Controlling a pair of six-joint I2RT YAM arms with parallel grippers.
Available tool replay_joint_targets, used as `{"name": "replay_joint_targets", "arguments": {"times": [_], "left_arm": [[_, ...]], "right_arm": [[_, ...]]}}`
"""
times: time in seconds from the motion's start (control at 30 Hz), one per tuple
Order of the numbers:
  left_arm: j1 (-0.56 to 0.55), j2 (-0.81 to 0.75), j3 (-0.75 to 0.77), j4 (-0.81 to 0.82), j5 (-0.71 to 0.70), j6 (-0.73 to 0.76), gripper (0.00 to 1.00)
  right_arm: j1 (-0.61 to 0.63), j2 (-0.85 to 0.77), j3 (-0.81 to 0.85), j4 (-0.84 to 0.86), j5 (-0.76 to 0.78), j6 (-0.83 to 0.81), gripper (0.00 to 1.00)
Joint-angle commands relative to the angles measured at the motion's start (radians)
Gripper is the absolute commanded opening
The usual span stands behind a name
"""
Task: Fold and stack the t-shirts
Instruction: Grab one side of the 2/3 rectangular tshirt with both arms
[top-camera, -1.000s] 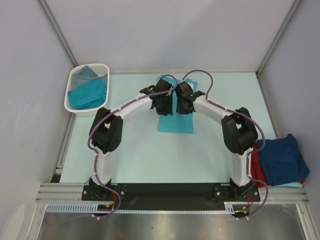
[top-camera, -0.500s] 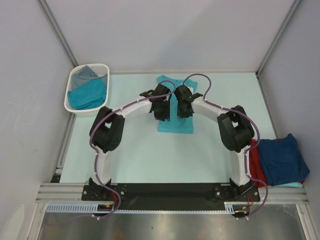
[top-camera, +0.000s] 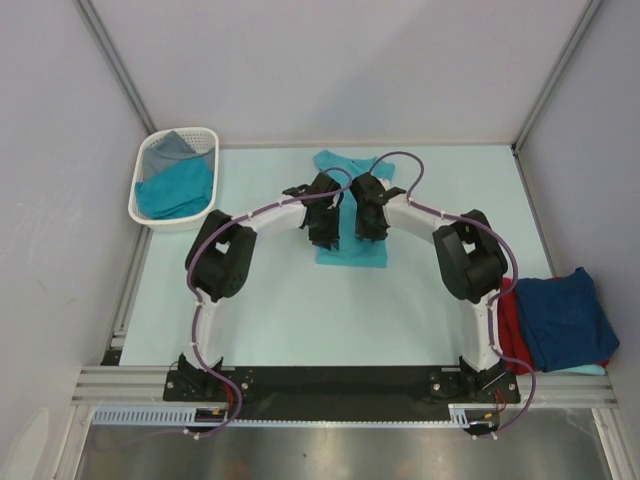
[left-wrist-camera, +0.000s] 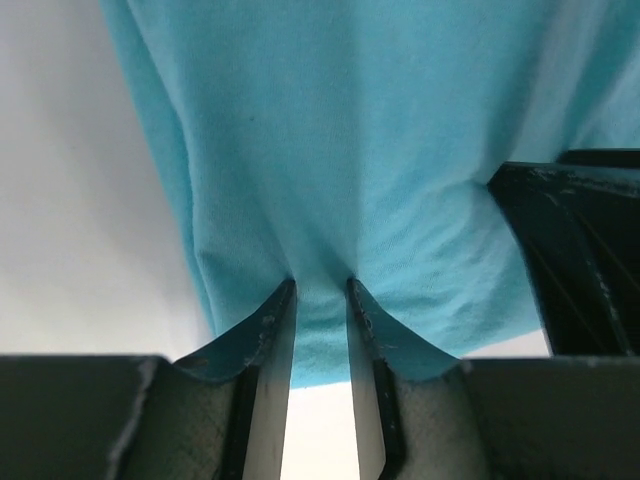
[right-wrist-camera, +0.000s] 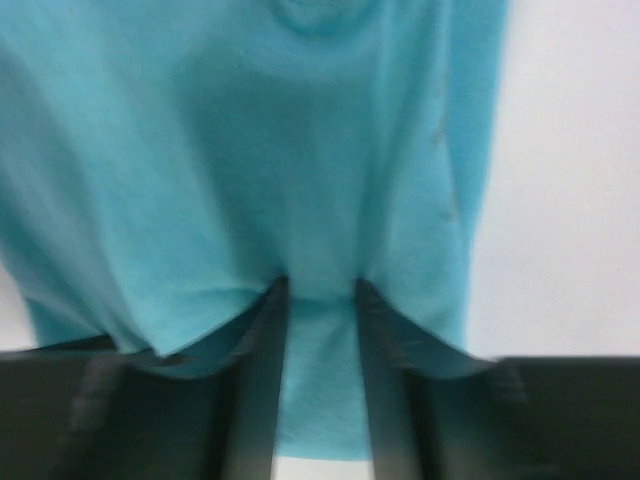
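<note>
A teal t-shirt (top-camera: 350, 254) lies folded into a narrow strip at the middle of the table. Both wrists hang over it side by side, the left gripper (top-camera: 324, 236) on its left half and the right gripper (top-camera: 372, 230) on its right half. In the left wrist view the left gripper (left-wrist-camera: 320, 286) has its jaws parted, their tips resting on the teal t-shirt (left-wrist-camera: 340, 150), with flat cloth showing in the gap. The right gripper (right-wrist-camera: 320, 286) stands the same way on the teal t-shirt (right-wrist-camera: 260, 150), blurred. Neither pinches the cloth.
A white slotted basket (top-camera: 145, 215) at the back left holds a teal shirt (top-camera: 175, 190) and a grey one (top-camera: 172, 147). At the right edge a folded navy shirt (top-camera: 565, 315) lies on a red one (top-camera: 510, 335). Grey walls enclose the table.
The right jaws have parted. Both wrists have shifted slightly toward the near side over the teal shirt, and more of its far end shows.
</note>
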Motion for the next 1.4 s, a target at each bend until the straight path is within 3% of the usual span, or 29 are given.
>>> {"name": "replay_joint_targets", "arguments": {"times": [0.0, 0.03, 0.1, 0.27, 0.47, 0.5, 0.6, 0.63, 1.1, 1.23, 1.37], "left_arm": [[-0.001, -0.156, -0.048, 0.038, -0.068, 0.022, 0.33], [-0.001, -0.212, -0.077, 0.039, -0.088, 0.028, 0.35], [-0.001, -0.339, -0.104, 0.04, -0.14, 0.036, 0.39], [-0.004, -0.447, -0.235, 0.046, -0.126, 0.039, 0.41], [-0.018, -0.45, -0.41, 0.118, -0.082, -0.007, 0.37], [-0.021, -0.447, -0.427, 0.135, -0.082, -0.01, 0.37], [-0.03, -0.432, -0.426, 0.152, -0.085, -0.008, 0.35], [-0.03, -0.422, -0.423, 0.155, -0.091, -0.007, 0.34], [-0.029, -0.383, -0.224, 0.12, -0.145, 0.024, 0.36], [-0.029, -0.266, -0.151, 0.078, -0.126, 0.033, 0.32], [-0.029, -0.229, -0.171, 0.109, -0.109, 0.01, 0.24]], "right_arm": [[0.011, -0.176, -0.061, 0.019, 0.131, -0.024, 0.46], [0.01, -0.242, -0.058, 0.008, 0.146, -0.035, 0.55], [0.007, -0.284, -0.034, -0.053, 0.165, -0.058, 0.59], [0.029, -0.385, -0.129, -0.087, 0.15, -0.029, 0.61], [0.076, -0.425, -0.347, 0.004, 0.101, 0.045, 0.46], [0.092, -0.416, -0.359, 0.013, 0.102, 0.054, 0.34], [0.106, -0.396, -0.387, 0.025, 0.108, 0.06, 0.1], [0.108, -0.391, -0.387, 0.024, 0.11, 0.06, 0.07], [0.109, -0.374, -0.247, -0.013, 0.137, 0.0, 0.05], [0.089, -0.291, -0.23, -0.013, 0.116, -0.006, 0.0], [0.077, -0.262, -0.241, -0.002, 0.107, 0.0, 0.0]]}}
